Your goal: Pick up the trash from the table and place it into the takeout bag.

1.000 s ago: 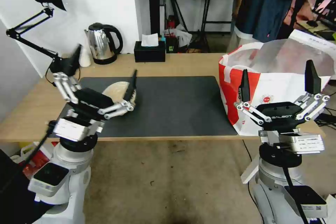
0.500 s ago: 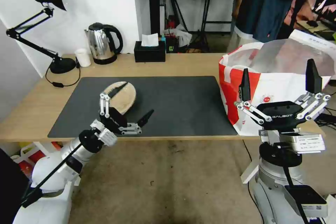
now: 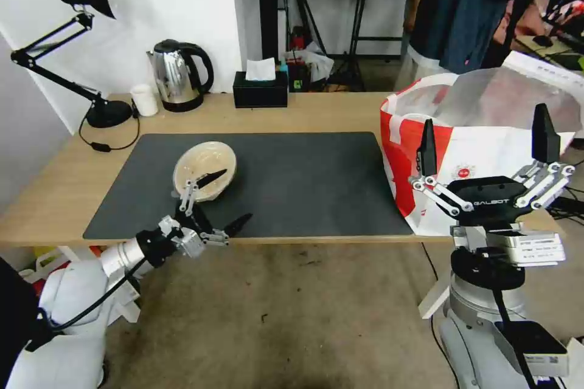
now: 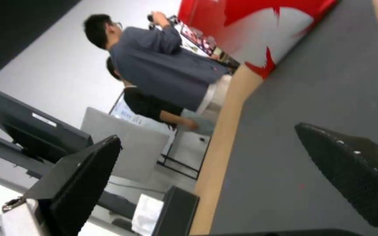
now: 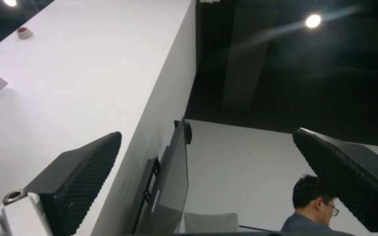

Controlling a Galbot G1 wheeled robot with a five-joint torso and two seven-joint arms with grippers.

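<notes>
The step in hand looks like the approach to the last piece of trash on the table (image 3: 55,194): the shallow beige bowl (image 3: 204,170), which sits upright on the black mat (image 3: 304,182). The left gripper (image 3: 225,203) hangs low at the table's near edge with its jaws spread apart and nothing between them. One fingertip (image 3: 212,179) overlaps the near rim of the bowl in the head view, while the other points out over the mat's front margin, so the bowl lies just beyond the jaws and a little to one side of their gap. Whether the upper fingertip touches the rim cannot be told. In the left wrist view the mat runs away between the two fingers toward the takeout bag (image 4: 259,29).

The right gripper (image 3: 485,134) is held up in front of the takeout bag, jaws released and empty, idle. The bag stands open at the far end of the mat, well apart from the bowl.

The next move, as I judge it, calls for bringing the left jaws round so that one finger goes inside the bowl's wall and the other outside, then closing on the rim. The rim is thin and the bowl light, so a skewed pinch could tip it or push it along the mat.
</notes>
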